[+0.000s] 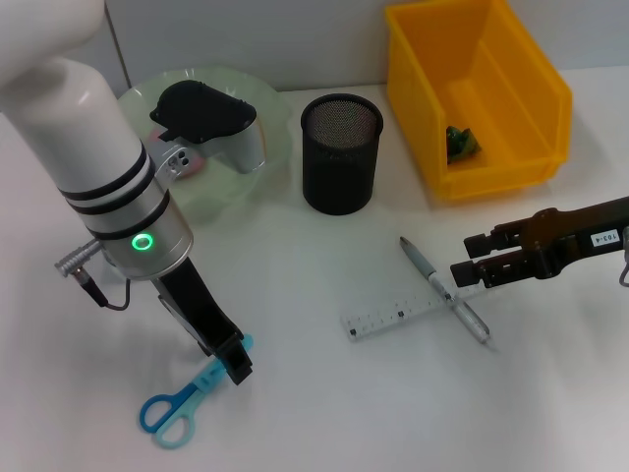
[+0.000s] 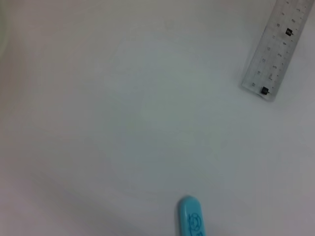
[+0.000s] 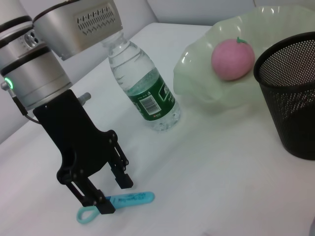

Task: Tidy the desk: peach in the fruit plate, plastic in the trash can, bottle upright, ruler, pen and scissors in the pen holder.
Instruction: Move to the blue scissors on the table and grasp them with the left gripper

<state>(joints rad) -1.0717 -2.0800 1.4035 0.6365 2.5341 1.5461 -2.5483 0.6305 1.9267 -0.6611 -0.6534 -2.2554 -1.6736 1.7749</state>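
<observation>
The blue and teal scissors (image 1: 180, 403) lie at the front left. My left gripper (image 1: 229, 360) stands low over their blade end, closed on them, one finger on each side (image 3: 114, 194) of the scissors (image 3: 129, 198). The teal blade tip (image 2: 191, 220) shows in the left wrist view. My right gripper (image 1: 470, 259) hovers open just right of the silver pen (image 1: 444, 291), which lies across the clear ruler (image 1: 401, 316). The peach (image 3: 233, 59) rests in the pale green fruit plate (image 3: 199, 83). The bottle (image 3: 145, 87) stands upright beside it. The green plastic (image 1: 461, 144) lies in the yellow trash can (image 1: 511, 167).
The black mesh pen holder (image 1: 339, 152) stands upright at the back centre, between the fruit plate (image 1: 270, 108) and the trash can. My left arm hides the bottle in the head view. One end of the ruler (image 2: 274, 54) shows in the left wrist view.
</observation>
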